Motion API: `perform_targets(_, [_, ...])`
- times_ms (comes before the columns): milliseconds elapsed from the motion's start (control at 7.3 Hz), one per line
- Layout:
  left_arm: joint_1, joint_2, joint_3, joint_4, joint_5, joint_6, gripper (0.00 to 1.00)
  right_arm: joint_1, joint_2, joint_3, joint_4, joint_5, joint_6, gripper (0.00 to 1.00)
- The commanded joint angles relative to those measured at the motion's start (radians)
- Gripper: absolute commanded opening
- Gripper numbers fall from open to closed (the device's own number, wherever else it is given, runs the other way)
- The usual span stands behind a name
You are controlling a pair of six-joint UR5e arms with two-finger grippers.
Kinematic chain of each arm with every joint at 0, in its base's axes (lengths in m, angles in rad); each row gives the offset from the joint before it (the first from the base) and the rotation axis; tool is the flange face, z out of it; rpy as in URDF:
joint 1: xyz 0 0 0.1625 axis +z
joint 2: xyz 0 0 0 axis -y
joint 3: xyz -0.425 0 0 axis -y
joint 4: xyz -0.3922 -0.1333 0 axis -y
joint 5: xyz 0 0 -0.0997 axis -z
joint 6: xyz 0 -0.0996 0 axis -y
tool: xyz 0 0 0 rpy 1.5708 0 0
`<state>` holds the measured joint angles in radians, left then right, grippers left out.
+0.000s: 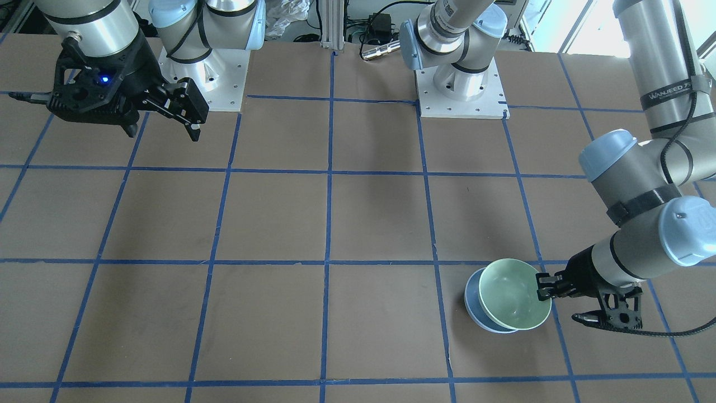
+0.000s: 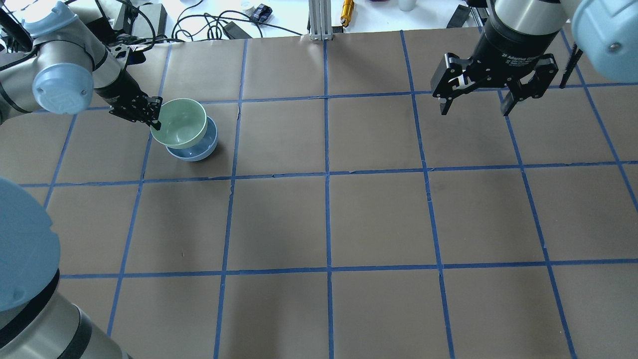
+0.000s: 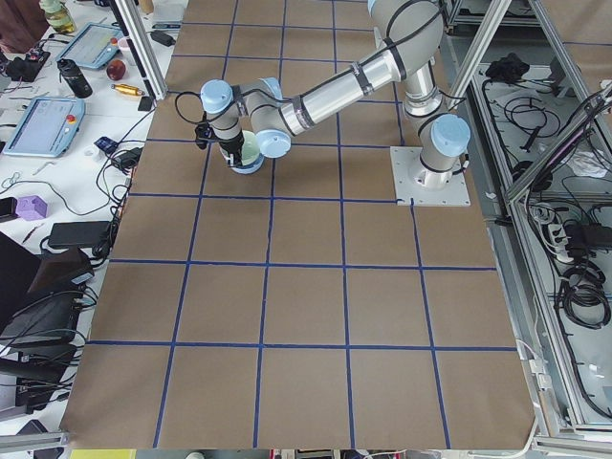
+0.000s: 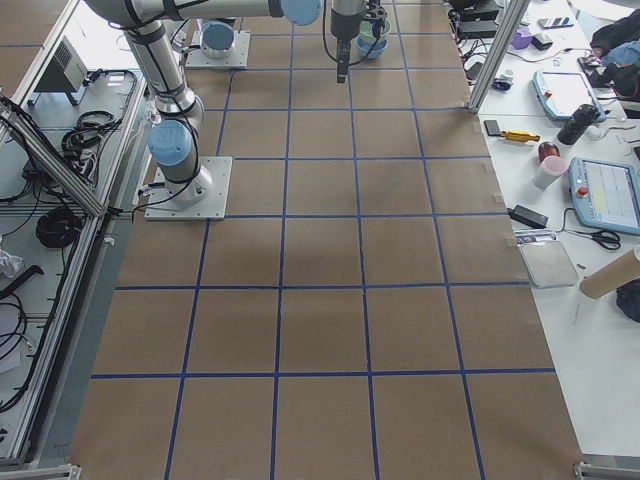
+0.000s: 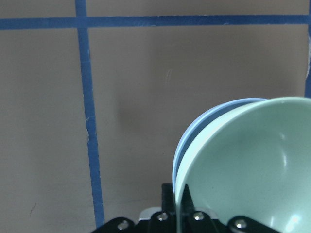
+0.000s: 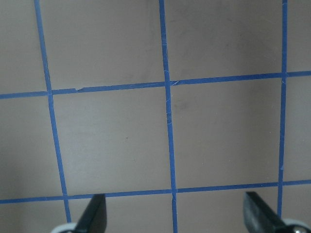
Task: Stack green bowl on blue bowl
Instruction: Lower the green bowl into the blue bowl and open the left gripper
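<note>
The green bowl [image 1: 512,294] [image 2: 179,122] hangs tilted in my left gripper [image 1: 545,285] [image 2: 154,119], which is shut on its rim. It sits right over the blue bowl [image 1: 472,296] [image 2: 192,152], which rests on the table and shows as a crescent beneath it. I cannot tell whether the two bowls touch. In the left wrist view the green bowl [image 5: 252,165] fills the lower right, the blue bowl's rim [image 5: 194,138] shows behind it, and the green rim runs down between the fingers. My right gripper [image 1: 162,133] [image 2: 473,104] [image 6: 176,213] is open and empty, high over the far side of the table.
The brown table [image 2: 324,219] carries a blue tape grid. The two arm bases [image 1: 461,84] [image 1: 204,73] stand on the robot's side. Cables, an aluminium post [image 2: 319,20] and small items lie beyond the far edge.
</note>
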<state>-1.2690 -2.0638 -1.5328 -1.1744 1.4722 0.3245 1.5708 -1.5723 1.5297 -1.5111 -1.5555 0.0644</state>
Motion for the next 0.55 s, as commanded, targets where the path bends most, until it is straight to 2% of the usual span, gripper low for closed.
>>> perform_targets(0, [-0.001,-0.007,-0.010,0.007,-0.001,-0.007,0.00,0.000,0.000,0.001,0.000,0.000,0.000,1.00])
perform_targets(274, [-0.003,-0.007,-0.017,0.025,-0.003,-0.008,0.04,0.000,0.000,0.000,-0.001,0.000,0.000,1.00])
perform_targets(411, [-0.003,-0.007,-0.018,0.025,-0.001,-0.007,0.24,0.000,0.000,0.000,-0.001,0.000,0.000,1.00])
